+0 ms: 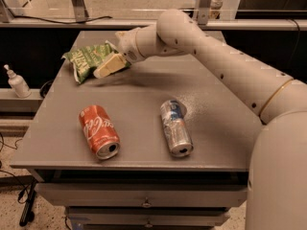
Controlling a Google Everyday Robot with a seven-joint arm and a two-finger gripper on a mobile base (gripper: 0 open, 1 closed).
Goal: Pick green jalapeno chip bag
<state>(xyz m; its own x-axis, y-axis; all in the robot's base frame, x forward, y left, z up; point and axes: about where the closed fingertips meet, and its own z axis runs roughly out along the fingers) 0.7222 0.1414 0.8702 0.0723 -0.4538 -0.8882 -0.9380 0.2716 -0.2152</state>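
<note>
I see green chip bag (pixel 88 63), crinkled foil, white lettering, lying near far left corner of table (pixel 144 104), my gripper (pixel 108 66) at its right edge.

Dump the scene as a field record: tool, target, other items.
tool: over the right edge of the green jalapeno chip bag
target: green jalapeno chip bag, back-left of the table
red cola can: on its side, front left
silver-blue can: on its side, front centre, apart from the red one
</note>
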